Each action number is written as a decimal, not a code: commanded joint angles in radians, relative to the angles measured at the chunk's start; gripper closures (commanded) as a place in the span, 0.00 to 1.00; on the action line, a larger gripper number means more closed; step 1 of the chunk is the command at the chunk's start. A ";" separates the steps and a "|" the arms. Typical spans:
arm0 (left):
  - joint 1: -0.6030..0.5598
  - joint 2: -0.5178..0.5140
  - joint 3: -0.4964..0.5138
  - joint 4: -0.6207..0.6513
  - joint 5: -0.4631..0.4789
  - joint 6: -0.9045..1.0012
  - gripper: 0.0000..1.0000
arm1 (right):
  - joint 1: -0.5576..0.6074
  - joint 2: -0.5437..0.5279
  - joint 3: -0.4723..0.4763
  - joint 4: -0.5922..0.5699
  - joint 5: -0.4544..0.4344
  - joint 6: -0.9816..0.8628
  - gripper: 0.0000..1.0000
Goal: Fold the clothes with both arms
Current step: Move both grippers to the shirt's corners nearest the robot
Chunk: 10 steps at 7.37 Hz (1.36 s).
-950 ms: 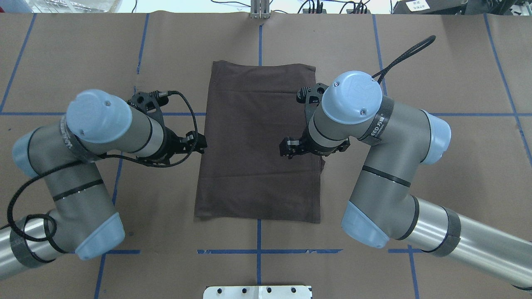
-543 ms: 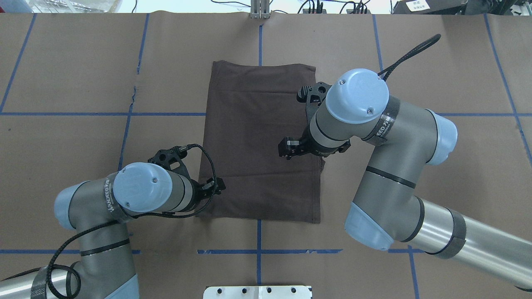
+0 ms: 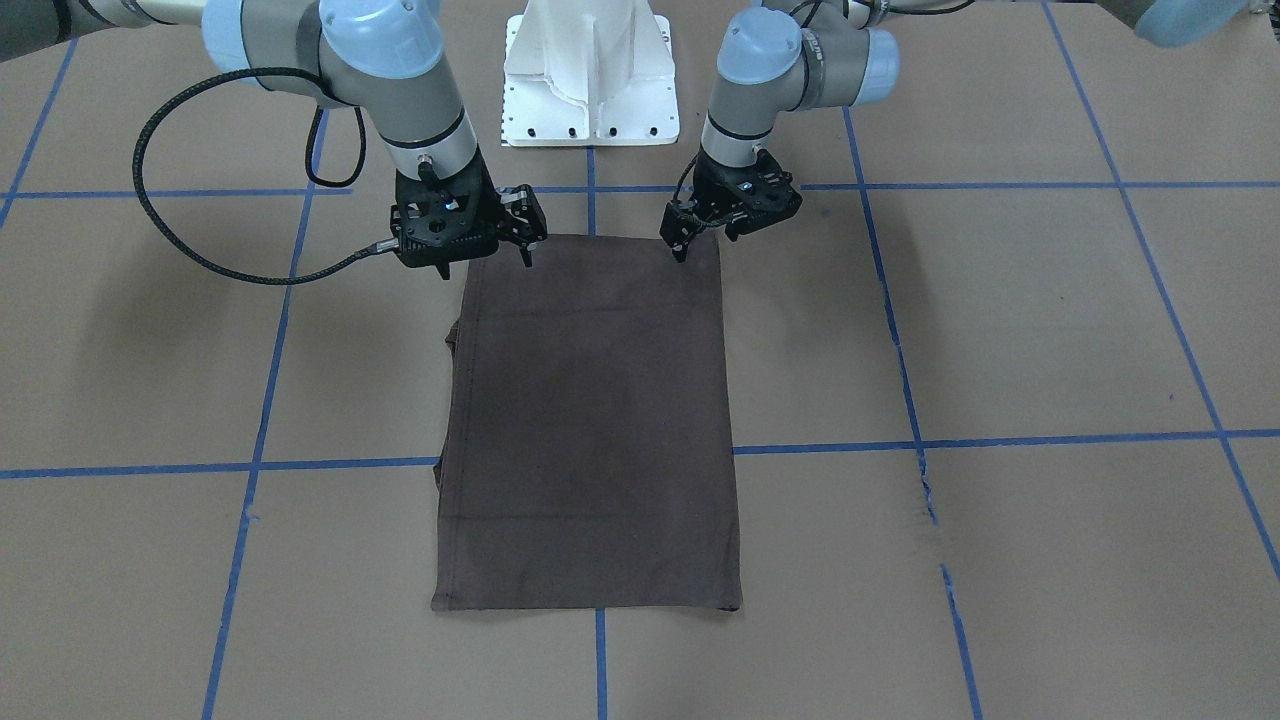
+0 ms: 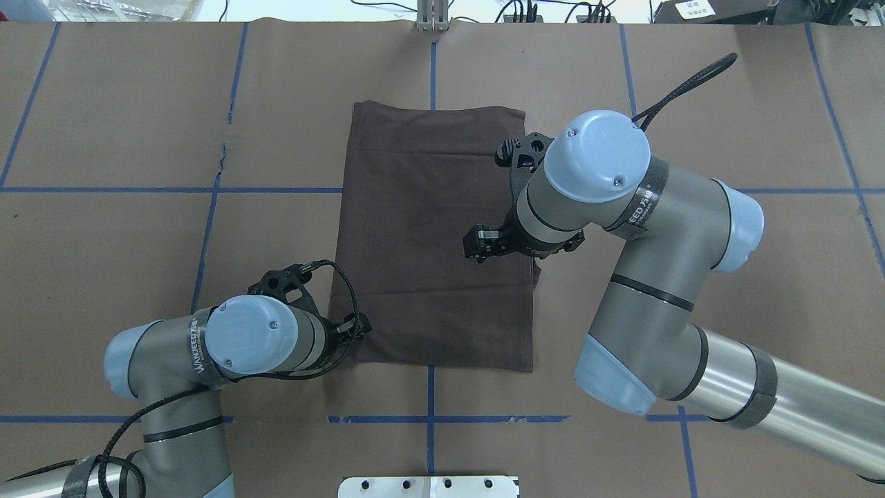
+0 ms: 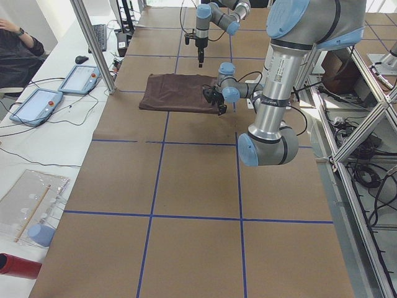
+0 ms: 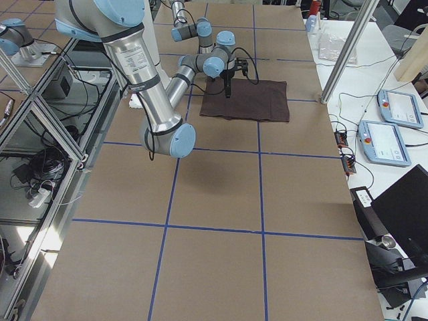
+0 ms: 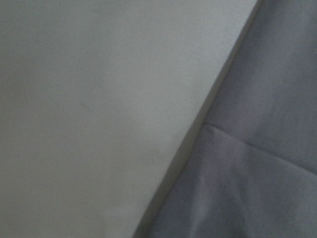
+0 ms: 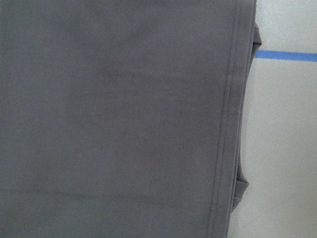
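Observation:
The dark brown T-shirt (image 4: 429,235) lies folded into a tall rectangle on the brown table; it also shows in the front view (image 3: 590,420). My left gripper (image 4: 361,325) sits low at the shirt's near left corner, seen in the top view (image 3: 682,248), and looks open. Its wrist view shows the shirt edge (image 7: 257,148) close up against bare table. My right gripper (image 4: 473,247) hovers over the shirt's right half, seen in the top view (image 3: 525,250); it looks open and empty. Its wrist view shows the stitched hem (image 8: 225,119). Collar, labels and logo are hidden.
The white pedestal base (image 3: 590,90) stands at the robot's side of the table. Blue tape lines (image 4: 430,415) cross the brown cover. In the left side view, tablets (image 5: 37,105) lie on a side table, a metal post (image 5: 93,43) stands by it, and a person (image 5: 18,43) sits beyond.
My left arm has swung from beside the shirt's left edge down to its near left corner and lowered. My right arm has shifted only slightly. The shirt has not moved.

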 commanded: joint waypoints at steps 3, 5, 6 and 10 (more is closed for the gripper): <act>0.001 0.001 -0.001 0.003 -0.002 -0.017 0.86 | 0.007 -0.002 0.001 0.000 0.004 0.000 0.00; -0.001 0.003 -0.011 0.004 -0.007 -0.005 1.00 | 0.009 -0.002 0.001 0.000 0.005 0.000 0.00; -0.001 -0.002 -0.019 0.019 -0.010 -0.003 1.00 | 0.009 -0.003 0.001 0.000 0.011 0.000 0.00; -0.001 -0.006 -0.056 0.023 -0.070 0.006 1.00 | -0.080 -0.078 0.007 0.160 -0.009 0.425 0.00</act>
